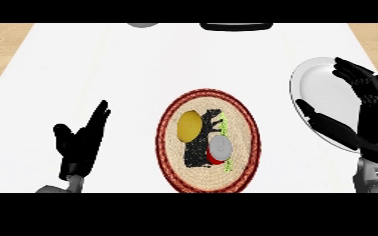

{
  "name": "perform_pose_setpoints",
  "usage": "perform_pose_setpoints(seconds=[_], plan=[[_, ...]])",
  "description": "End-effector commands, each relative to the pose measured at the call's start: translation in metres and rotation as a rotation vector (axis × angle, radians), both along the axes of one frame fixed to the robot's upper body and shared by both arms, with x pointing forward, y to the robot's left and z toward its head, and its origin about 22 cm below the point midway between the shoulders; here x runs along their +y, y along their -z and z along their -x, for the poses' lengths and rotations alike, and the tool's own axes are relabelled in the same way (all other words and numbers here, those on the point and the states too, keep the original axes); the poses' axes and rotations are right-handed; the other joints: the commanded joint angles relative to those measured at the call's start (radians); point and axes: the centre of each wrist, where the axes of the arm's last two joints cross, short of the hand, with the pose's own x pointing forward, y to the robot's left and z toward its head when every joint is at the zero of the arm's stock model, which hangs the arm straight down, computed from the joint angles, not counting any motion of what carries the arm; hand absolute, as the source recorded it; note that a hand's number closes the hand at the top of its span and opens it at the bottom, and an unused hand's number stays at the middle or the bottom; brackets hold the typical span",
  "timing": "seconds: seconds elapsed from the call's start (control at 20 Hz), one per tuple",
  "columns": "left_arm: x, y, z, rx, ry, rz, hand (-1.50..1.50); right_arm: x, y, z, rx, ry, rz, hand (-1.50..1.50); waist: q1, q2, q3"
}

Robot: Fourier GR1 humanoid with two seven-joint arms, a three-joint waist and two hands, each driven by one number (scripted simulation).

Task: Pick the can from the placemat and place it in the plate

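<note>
A round woven placemat (207, 140) with a dark red rim lies at the centre of the white counter. On it stands a can (220, 150) with a grey lid and a red side, next to a yellow round object (190, 125) and a black pattern. A white plate (316, 92) lies at the right. My right hand (353, 111) is open over the plate's right part, fingers spread, hiding part of it. My left hand (83, 140) rests open at the lower left, fingers up, away from the placemat.
At the counter's far edge sit a dark flat object (236, 26) and a grey round object (142, 24), both cut off by the view. Wooden floor (15, 37) shows beyond the counter's left and right corners.
</note>
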Motion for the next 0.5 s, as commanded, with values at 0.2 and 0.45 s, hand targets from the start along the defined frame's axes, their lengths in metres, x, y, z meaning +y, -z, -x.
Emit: perform_pose_setpoints(seconds=[0.2,0.45], plan=[[-0.021,-0.004,0.006,0.085,0.03,0.059,0.0,0.006,-0.022,0.045,0.108,-0.028,0.182,-1.5,0.006,0.0,-0.004],[-0.005,0.002,0.003,0.074,0.033,0.049,0.0,0.012,-0.038,0.049,0.372,-0.178,0.444,-1.5,0.013,0.002,-0.007]])
